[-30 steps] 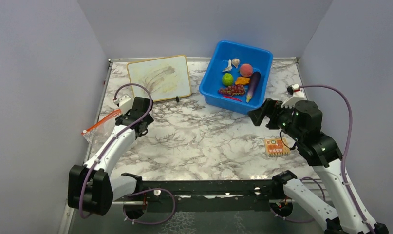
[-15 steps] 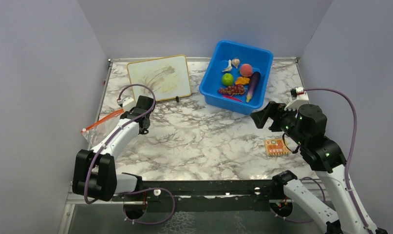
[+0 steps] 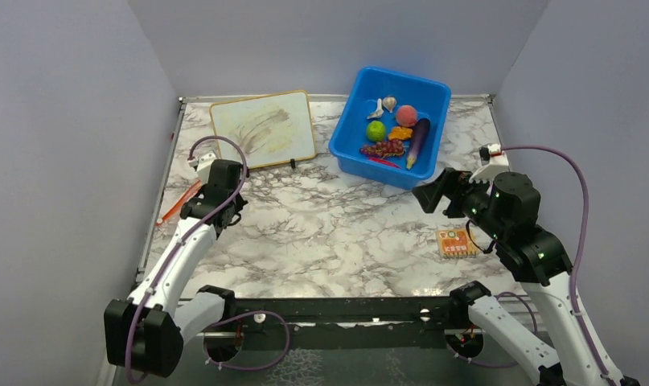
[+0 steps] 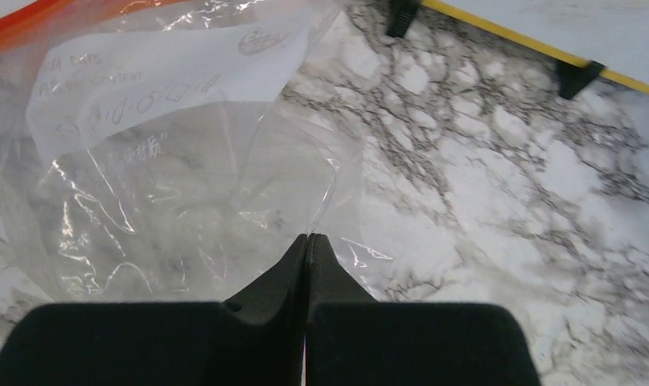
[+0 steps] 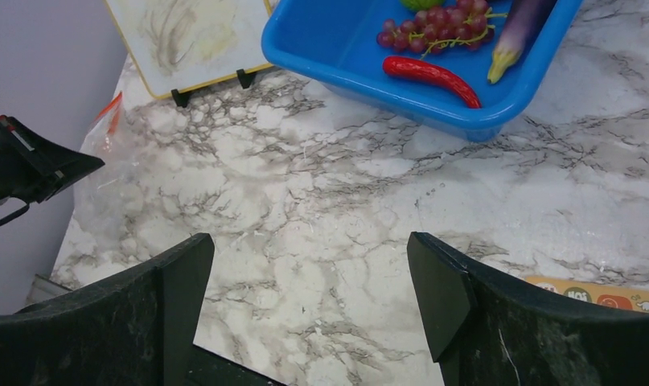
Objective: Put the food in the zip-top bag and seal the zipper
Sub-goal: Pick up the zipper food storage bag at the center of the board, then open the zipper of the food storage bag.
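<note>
The clear zip-top bag [image 4: 160,185] lies at the table's left edge, its orange-red zipper [image 4: 31,22] along the far side. My left gripper [image 4: 308,238] is shut, pinching a raised crease of the bag's film at its tips; from above, this gripper [image 3: 195,207] sits beside the zipper [image 3: 177,203]. The food lies in the blue bin [image 3: 385,171]: lime [image 3: 375,130], peach [image 3: 406,115], eggplant [image 3: 418,141], grapes [image 3: 383,149], chili [image 5: 433,75], garlic [image 3: 389,102]. My right gripper [image 5: 309,241] hovers open over bare marble just in front of the bin, holding nothing.
A yellow-framed whiteboard [image 3: 262,129] stands on small black feet at the back left. A flat orange card [image 3: 456,242] lies under my right arm. Grey walls close in the table on the left, right and back.
My left gripper has closed on the bag's film, and its arm has shifted; the bag now looks bunched closer to the gripper. My right arm has moved slightly rightward, jaws still wide.
</note>
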